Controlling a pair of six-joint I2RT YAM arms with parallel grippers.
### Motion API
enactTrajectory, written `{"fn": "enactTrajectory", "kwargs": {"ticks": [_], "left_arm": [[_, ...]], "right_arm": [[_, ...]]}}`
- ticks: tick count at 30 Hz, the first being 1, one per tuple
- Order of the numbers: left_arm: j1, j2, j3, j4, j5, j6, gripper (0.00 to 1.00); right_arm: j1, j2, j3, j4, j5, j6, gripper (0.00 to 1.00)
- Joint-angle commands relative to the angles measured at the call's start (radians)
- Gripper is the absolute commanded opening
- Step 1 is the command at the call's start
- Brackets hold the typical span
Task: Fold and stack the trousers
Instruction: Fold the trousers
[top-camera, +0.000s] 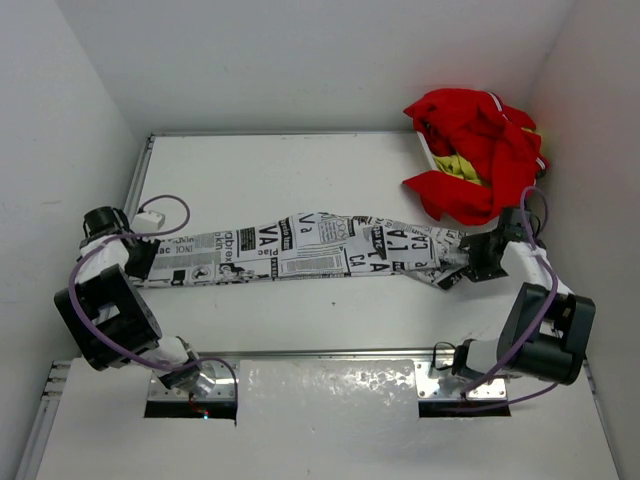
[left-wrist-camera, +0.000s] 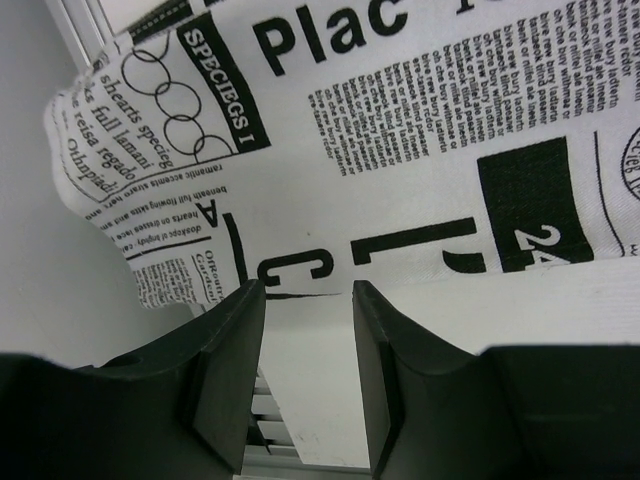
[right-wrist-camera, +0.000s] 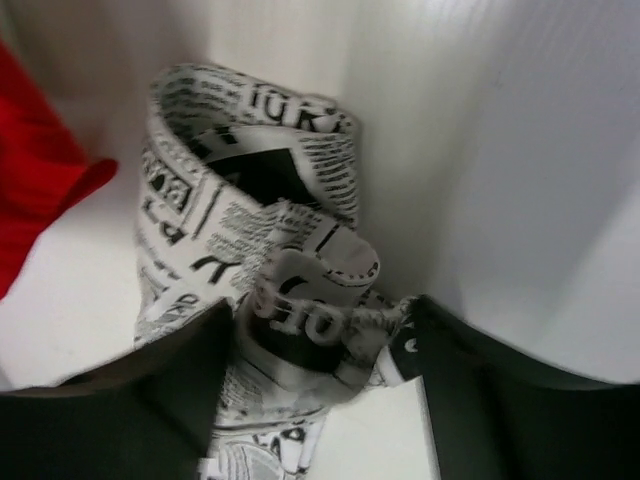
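Observation:
The trousers (top-camera: 300, 250), white with black newspaper print, lie stretched in a long band across the middle of the table. My left gripper (top-camera: 143, 258) is at their left end. In the left wrist view its jaws (left-wrist-camera: 308, 290) stand apart with bare table between them, and the printed cloth (left-wrist-camera: 400, 130) begins just past the fingertips. My right gripper (top-camera: 462, 262) is at the right end. In the right wrist view it (right-wrist-camera: 315, 330) is closing on a bunched, curled-up fold of the trousers (right-wrist-camera: 250, 200).
A pile of red clothes (top-camera: 475, 150) with a bit of yellow sits at the back right, close to my right gripper; it also shows in the right wrist view (right-wrist-camera: 40, 190). White walls enclose the table on three sides. A metal rail (top-camera: 320, 352) runs along the near edge.

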Motion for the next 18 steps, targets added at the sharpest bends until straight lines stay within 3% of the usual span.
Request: {"fn": "enactTrajectory", "kwargs": {"ticks": [1,2,3,6,9,13,18], "left_arm": [[0.003,-0.012,-0.013,0.026,-0.016,0.005,0.38],[0.003,-0.012,-0.014,0.026,-0.016,0.005,0.38],[0.003,-0.012,-0.022,0.029,-0.016,0.008,0.38],[0.003,-0.012,-0.045,0.046,-0.019,0.009,0.37],[0.003,-0.009,-0.080,0.080,-0.031,0.016,0.37],[0.003,0.039,-0.131,0.149,-0.082,0.031,0.36],[0.001,0.131,-0.154,0.238,-0.161,0.031,0.36]], "right_arm": [[0.009,0.032,-0.005,0.054,0.022,-0.019,0.62],[0.010,0.045,0.006,0.074,0.019,-0.046,0.51],[0.012,0.068,0.016,0.080,0.023,-0.059,0.31],[0.026,0.100,0.088,0.080,0.049,-0.129,0.00],[0.064,0.114,0.196,0.034,0.071,-0.223,0.00],[0.197,0.092,0.425,0.000,0.209,-0.423,0.00],[0.374,0.123,0.526,0.138,0.235,-0.718,0.00]]}}
